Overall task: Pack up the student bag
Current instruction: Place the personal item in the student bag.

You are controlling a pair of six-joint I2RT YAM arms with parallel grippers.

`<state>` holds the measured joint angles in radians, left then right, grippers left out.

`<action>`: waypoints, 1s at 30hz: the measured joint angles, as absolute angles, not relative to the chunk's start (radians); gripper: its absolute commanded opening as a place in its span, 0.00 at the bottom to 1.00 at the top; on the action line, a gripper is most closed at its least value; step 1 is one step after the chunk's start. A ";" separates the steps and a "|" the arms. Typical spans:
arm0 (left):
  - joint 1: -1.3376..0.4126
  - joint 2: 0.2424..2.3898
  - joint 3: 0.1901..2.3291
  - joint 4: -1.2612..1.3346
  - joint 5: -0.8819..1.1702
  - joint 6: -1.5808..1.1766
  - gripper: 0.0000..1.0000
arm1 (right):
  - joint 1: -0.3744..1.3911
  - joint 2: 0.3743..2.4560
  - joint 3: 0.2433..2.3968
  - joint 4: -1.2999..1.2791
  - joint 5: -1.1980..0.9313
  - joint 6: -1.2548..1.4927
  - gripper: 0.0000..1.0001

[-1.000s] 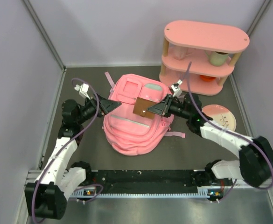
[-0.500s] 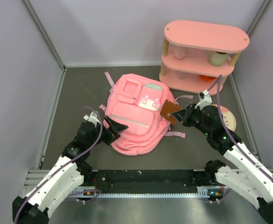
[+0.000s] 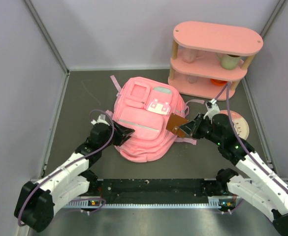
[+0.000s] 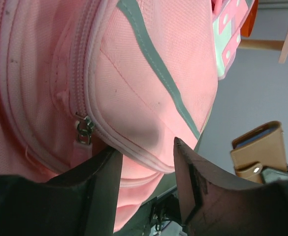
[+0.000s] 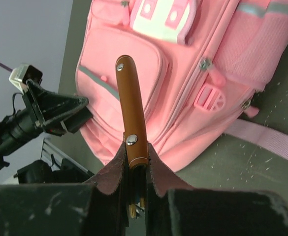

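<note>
Right claw (image 3: 187, 128), at 3 o'clock of the large pink fabric backpack (image 3: 139, 137) lying centrally, pinches a flat brown leather case (image 3: 176, 123), the left claw (image 3: 125, 132) stands spread at the bag's 8 o'clock edge, and packing seems barely begun: case outside, zips (image 4: 84, 129) apparently shut.

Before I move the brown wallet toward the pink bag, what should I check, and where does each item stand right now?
1. Wallet grip: ok. The right gripper is shut on the brown wallet.
2. Bag opening: not ok. The zippers in view on the student bag look closed.
3. Zipper pull caught: not ok. The left gripper has its jaws apart, and the zipper pull sits beside them, not between.
4. Wallet touching the bag: cannot tell. The top view shows it at the bag's right edge.
5. Arms apart: ok. They are on opposite sides of the bag.
</note>
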<state>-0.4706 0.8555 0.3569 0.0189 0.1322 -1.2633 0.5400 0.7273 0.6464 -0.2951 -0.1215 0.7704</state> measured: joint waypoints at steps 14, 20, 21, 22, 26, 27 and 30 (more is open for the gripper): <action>-0.471 0.924 0.376 0.142 0.187 -1.319 0.65 | 0.584 0.640 0.463 -0.264 -0.298 0.907 0.00; -0.471 0.958 0.395 0.181 0.232 -1.339 0.67 | 0.623 0.642 0.435 -0.224 -0.330 0.952 0.00; -0.471 0.958 0.397 0.187 0.239 -1.341 0.67 | 0.626 0.642 0.431 -0.215 -0.332 0.957 0.00; -0.471 0.958 0.397 0.188 0.240 -1.341 0.67 | 0.627 0.643 0.427 -0.206 -0.335 0.964 0.00; -0.471 0.958 0.397 0.204 0.249 -1.352 0.73 | 0.627 0.648 0.406 -0.175 -0.338 0.980 0.00; -0.471 0.960 0.397 0.208 0.251 -1.354 0.75 | 0.627 0.650 0.403 -0.171 -0.338 0.982 0.00; -0.471 0.976 0.399 0.220 0.265 -1.364 0.82 | 0.627 0.651 0.398 -0.163 -0.337 0.989 0.00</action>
